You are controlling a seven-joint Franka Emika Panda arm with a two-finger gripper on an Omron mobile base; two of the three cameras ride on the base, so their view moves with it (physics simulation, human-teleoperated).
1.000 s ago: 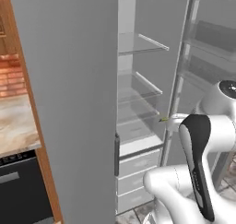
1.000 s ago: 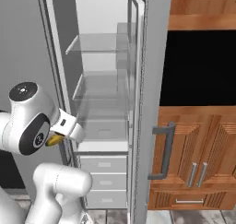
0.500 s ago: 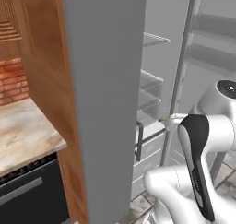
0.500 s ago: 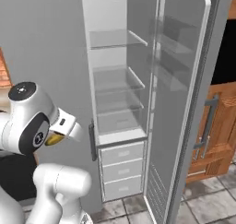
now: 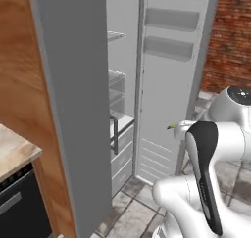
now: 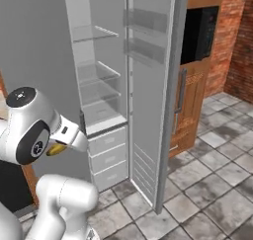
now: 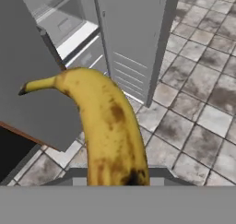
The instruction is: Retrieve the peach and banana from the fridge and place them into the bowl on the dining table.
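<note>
Holding the banana (image 7: 108, 126) in closed jaws, clamped at its lower end, with the fruit rising up the middle of the hand view and its stem curving off to the left. Showing yellow skin flecked with brown, darker near the gripped end. Carrying it above the grey tiled floor (image 7: 198, 103), out in front of the fridge (image 6: 99, 86) and clear of its shelves. Peeking out as a small yellow tip (image 5: 170, 128) beside the white arm in the left base view, just in front of the open fridge door (image 5: 169, 85). Appearing again as a yellow-orange patch (image 6: 57, 148) tucked under the wrist in the right base view, to the left of the white drawers (image 6: 108, 155). Standing with the right-hand door swung wide, its inner racks facing the compartment, glass shelves (image 6: 96, 71) stacked above the drawers. Flanking the fridge with wooden cabinetry and a black oven (image 6: 200, 31) to the right, a brick wall (image 5: 230, 41) behind. Sitting low at the left of the left base view, a marbled worktop (image 5: 12, 154) over a dark appliance front.
</note>
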